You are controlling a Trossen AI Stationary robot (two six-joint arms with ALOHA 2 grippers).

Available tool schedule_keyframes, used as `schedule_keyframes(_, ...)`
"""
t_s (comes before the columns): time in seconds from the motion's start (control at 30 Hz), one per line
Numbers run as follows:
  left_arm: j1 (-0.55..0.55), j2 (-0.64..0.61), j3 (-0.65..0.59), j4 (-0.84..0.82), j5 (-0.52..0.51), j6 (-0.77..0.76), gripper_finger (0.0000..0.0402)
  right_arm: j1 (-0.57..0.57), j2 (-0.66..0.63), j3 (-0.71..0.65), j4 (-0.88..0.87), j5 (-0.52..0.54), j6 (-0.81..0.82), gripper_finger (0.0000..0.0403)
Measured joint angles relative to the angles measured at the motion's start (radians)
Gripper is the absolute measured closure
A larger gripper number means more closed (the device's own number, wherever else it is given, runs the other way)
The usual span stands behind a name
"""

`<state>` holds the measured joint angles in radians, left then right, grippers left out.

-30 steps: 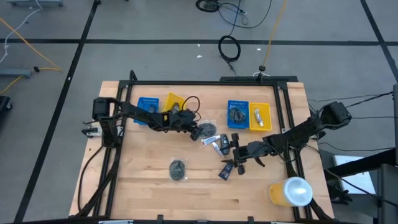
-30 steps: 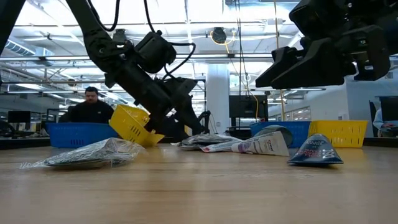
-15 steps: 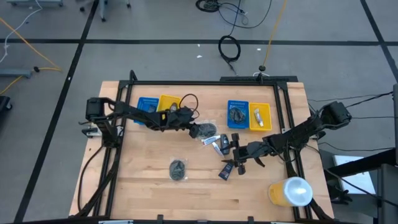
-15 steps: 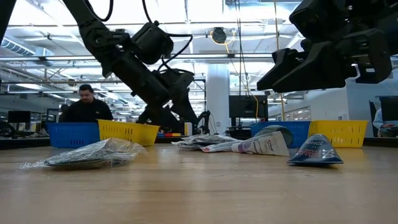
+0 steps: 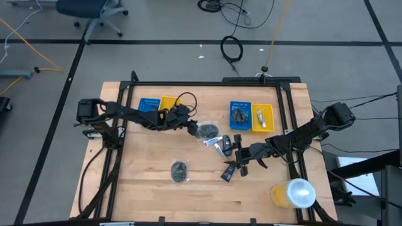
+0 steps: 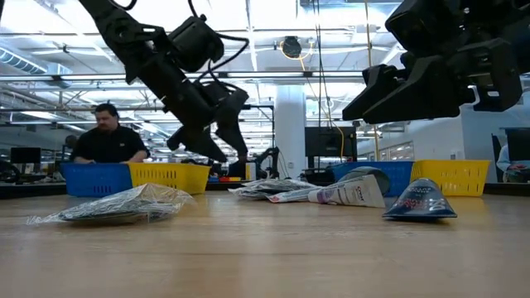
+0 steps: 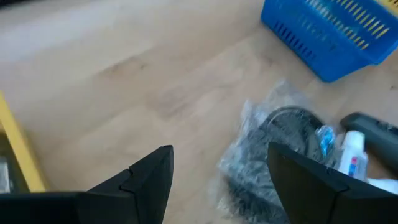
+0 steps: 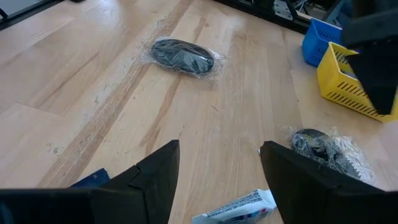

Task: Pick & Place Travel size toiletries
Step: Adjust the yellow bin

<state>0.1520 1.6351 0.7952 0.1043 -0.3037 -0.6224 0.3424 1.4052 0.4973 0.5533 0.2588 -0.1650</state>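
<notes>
Here we see the left gripper (image 5: 188, 123) with fingers spread, empty, just beside the clear-wrapped disc (image 5: 205, 131) (the one near the left yellow tray (image 5: 168, 103)), right gripper (image 5: 240, 158) also spread, over the dark blue tube (image 5: 228, 172), farther from that tray.

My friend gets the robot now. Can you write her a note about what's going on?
Left gripper: open, empty, raised beside the left yellow tray.
Right gripper: open, empty, above the dark blue tube.
Done: some items already lie in the right blue tray and right yellow tray.
Left: wrapped disc, white tube, dark blue tube, and wrapped oval alone near the front.
</notes>
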Motion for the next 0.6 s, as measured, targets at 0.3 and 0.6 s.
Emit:
schedule_keyframes(0.3,0.023,0.138,-0.001,0.203,0.095,-0.046,0.0144,0.000,0.000,0.000,0.003,0.000,0.000,0.0188)
schedule_keyframes(0.6,0.043,0.190,-0.001,0.261,0.176,-0.032,0.0144,0.000,0.000,0.000,0.003,0.000,0.000,0.0192)
